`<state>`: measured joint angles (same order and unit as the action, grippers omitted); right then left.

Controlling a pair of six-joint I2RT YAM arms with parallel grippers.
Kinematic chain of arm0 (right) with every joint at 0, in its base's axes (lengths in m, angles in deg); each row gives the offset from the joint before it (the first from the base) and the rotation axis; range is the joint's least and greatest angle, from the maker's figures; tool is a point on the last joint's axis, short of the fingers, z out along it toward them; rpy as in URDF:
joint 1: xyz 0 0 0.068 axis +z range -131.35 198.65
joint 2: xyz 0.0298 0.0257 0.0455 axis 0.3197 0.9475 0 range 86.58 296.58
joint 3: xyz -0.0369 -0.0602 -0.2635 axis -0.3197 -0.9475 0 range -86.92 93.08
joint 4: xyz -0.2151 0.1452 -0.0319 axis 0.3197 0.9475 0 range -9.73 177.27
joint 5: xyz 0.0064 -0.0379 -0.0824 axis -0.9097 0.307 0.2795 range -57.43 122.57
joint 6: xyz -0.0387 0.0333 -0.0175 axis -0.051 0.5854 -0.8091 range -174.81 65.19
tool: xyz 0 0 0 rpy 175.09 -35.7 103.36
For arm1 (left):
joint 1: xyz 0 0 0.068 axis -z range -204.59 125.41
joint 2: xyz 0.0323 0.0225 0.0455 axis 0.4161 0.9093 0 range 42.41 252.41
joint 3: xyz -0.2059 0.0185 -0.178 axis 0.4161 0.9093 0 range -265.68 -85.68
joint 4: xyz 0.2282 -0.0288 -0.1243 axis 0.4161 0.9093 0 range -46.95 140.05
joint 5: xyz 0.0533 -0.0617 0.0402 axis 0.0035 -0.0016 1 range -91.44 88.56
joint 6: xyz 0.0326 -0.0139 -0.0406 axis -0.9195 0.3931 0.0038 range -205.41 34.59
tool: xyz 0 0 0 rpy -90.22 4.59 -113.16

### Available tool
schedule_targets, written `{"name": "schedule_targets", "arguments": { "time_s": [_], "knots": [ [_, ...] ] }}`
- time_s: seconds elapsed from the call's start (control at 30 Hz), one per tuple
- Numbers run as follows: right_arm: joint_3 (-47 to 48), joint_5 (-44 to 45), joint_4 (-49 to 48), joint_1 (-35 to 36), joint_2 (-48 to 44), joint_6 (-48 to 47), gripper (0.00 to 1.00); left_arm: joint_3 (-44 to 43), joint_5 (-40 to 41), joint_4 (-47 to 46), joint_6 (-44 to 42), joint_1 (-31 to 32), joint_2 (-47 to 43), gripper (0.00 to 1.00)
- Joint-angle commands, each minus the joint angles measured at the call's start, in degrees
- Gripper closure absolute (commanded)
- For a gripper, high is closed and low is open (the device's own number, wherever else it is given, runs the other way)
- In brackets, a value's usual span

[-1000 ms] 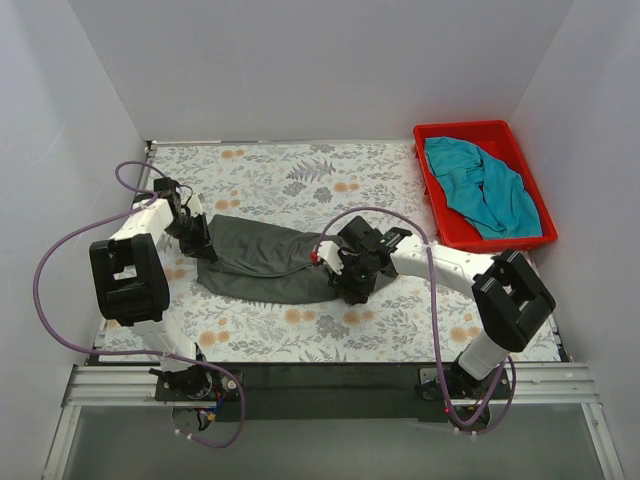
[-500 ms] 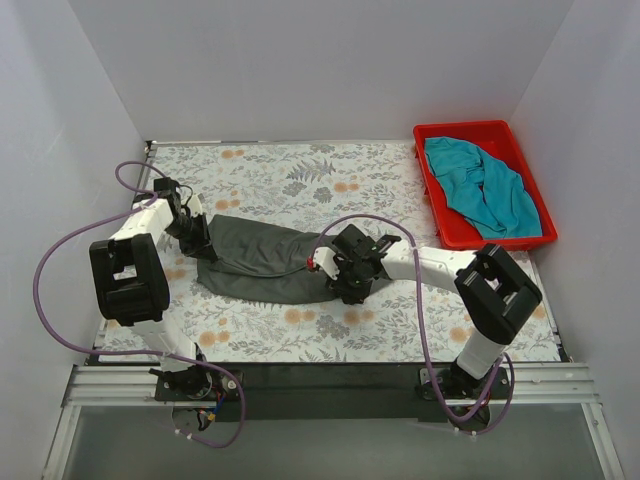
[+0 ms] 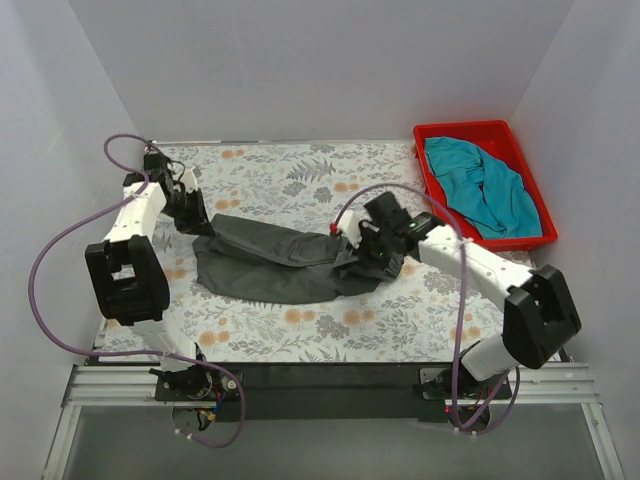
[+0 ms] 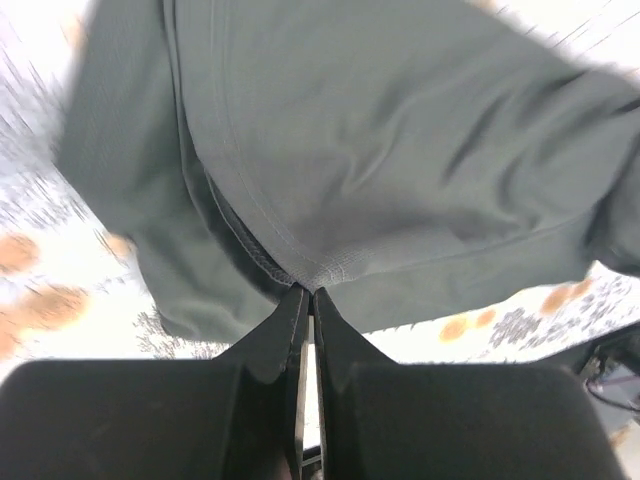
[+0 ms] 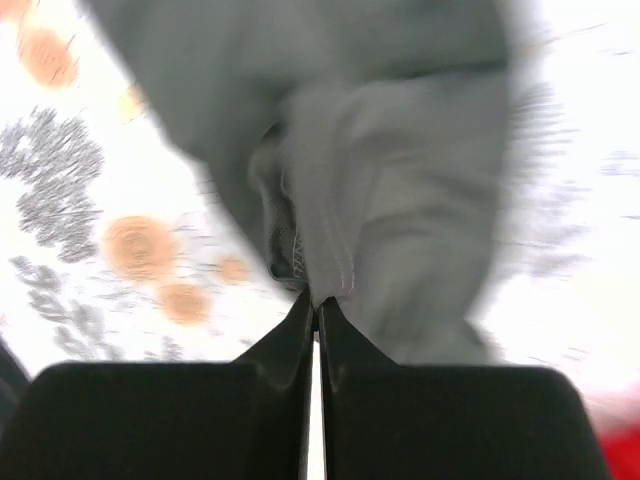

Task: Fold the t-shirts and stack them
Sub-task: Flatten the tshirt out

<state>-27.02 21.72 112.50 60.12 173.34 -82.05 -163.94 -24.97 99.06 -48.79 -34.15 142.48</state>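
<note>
Mostly, both wrist views are smeared with blur, but parts of the floral table (image 3: 300, 170) appear in them clearly as blooms of orange and grey. From above, the gripper bodies cover their own fingertips. 2 t-shirts are in view. 1, the dark grey t-shirt (image 3: 275, 268), lies bunched in a long band across the middle of the table, and its sleeves and neck cannot be told apart. The other 1, the teal t-shirt (image 3: 485, 190), sits crumpled inside the 1 red bin (image 3: 500, 243) at the far right corner, partly hidden below the bin's wall. 2 arms reach in. The left gripper (image 3: 204, 227) meets the grey shirt's left end, and its wrist camera shows 2 black fingers (image 4: 272, 332) pressed almost together, pinching a stitched fold of grey cloth. The right gripper (image 3: 358, 258) meets the shirt's right end, where its 2 fingers (image 5: 285, 338) nip a gathered hem just as tightly. 2 purple cables (image 3: 60, 250) loop out from the arms, 1 on each side
</note>
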Motion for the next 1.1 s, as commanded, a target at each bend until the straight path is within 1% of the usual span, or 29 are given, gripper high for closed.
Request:
{"name": "schedule_targets", "arguments": {
  "time_s": [0.0, 0.07, 0.1, 0.13, 0.2, 0.23, 0.43, 0.5, 0.6, 0.77, 0.87, 1.07],
  "knots": [
    [10.6, -2.9, 0.3, -9.4, -6.6, -7.5, 0.99, -10.0, -3.2, 2.0, -0.9, -0.1, -3.3, 1.0],
    [14.7, -2.7, 0.6, -12.5, -6.3, -9.0, 0.99, -14.3, -3.8, 2.2, -0.3, -0.3, -3.2, 1.0],
    [17.3, -2.6, 0.8, -13.9, -5.5, -9.7, 0.99, -18.6, -4.5, 2.0, 0.8, -0.4, -3.2, 1.0],
    [21.7, -2.4, 0.8, -16.1, -5.2, -10.2, 0.99, -20.5, -4.6, 1.6, 1.3, -0.5, -3.2, 1.0],
    [26.3, -2.2, 0.6, -17.7, -4.2, -10.5, 0.99, -23.9, -4.4, -0.3, 2.1, -0.6, -3.5, 1.0],
    [30.1, -1.8, 0.6, -19.0, -3.9, -10.5, 0.99, -26.4, -4.1, -1.2, 2.9, -0.7, -3.7, 1.0],
    [39.4, 1.4, -0.8, -22.7, -2.5, -10.8, 0.99, -33.3, -3.4, -6.1, 5.5, -1.2, -5.1, 1.0],
    [42.0, 2.1, -1.1, -23.1, -2.5, -10.9, 0.99, -33.8, -2.9, -7.8, 6.2, -1.3, -6.4, 1.0],
    [43.3, 3.6, -1.5, -23.3, -3.6, -10.5, 0.99, -32.8, -1.4, -10.3, 6.6, -1.7, -8.6, 1.0],
    [44.4, 6.5, -3.0, -23.3, -7.9, -9.8, 0.99, -28.4, 1.1, -16.1, 7.1, -2.0, -17.2, 1.0],
    [45.6, 7.8, -3.6, -23.3, -10.4, -9.6, 0.99, -27.7, 2.2, -17.7, 7.3, -2.0, -21.3, 1.0],
    [48.1, 9.8, -4.8, -23.3, -14.6, -8.4, 0.99, -28.3, 4.3, -19.2, 8.2, -2.0, -26.1, 1.0]
  ]
}}
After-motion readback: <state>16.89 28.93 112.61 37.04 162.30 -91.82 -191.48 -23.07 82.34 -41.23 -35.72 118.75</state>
